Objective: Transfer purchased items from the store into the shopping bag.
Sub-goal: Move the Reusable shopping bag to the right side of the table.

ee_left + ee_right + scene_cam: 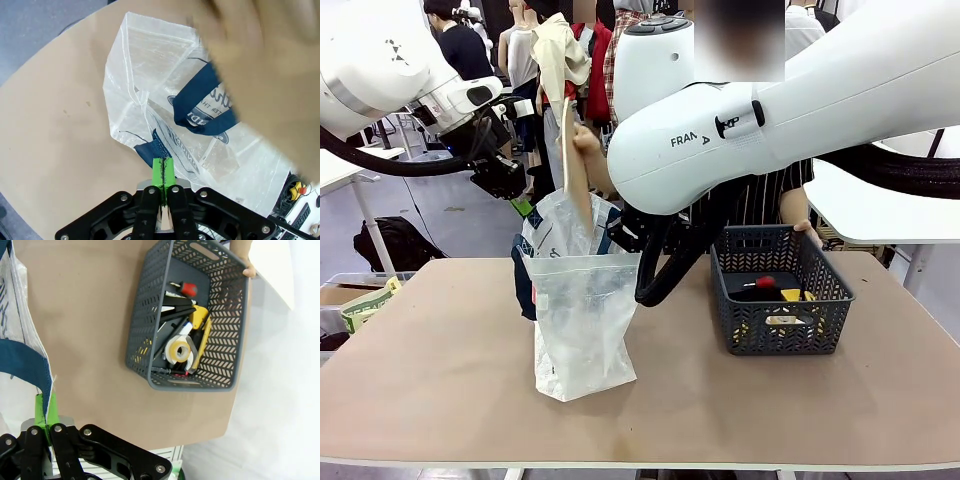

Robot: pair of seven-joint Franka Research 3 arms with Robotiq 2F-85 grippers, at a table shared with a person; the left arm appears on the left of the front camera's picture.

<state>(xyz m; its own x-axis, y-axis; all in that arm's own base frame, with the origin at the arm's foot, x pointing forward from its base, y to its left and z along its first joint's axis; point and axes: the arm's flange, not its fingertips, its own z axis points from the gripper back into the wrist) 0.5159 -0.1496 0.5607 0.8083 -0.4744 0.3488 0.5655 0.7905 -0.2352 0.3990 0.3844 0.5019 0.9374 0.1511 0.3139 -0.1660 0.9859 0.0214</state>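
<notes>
Tan bench [440, 380], busy room [450, 215] behind. Shopping bag [582, 330] stands at centre; left gripper [162, 164] and right gripper [46, 401] each clamp its rim. Grey basket [825, 290], centre right, holds the purchased items [180, 350]. Right arm [800, 110] reads "FRA".

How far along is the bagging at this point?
Done: the bag stands upright, its rim pinched by the left gripper and the right gripper. In hand: the person's arm reaches over its mouth; whether it carries anything is unclear. Left: the basket holds several items, and nothing definite shows inside the bag.
</notes>
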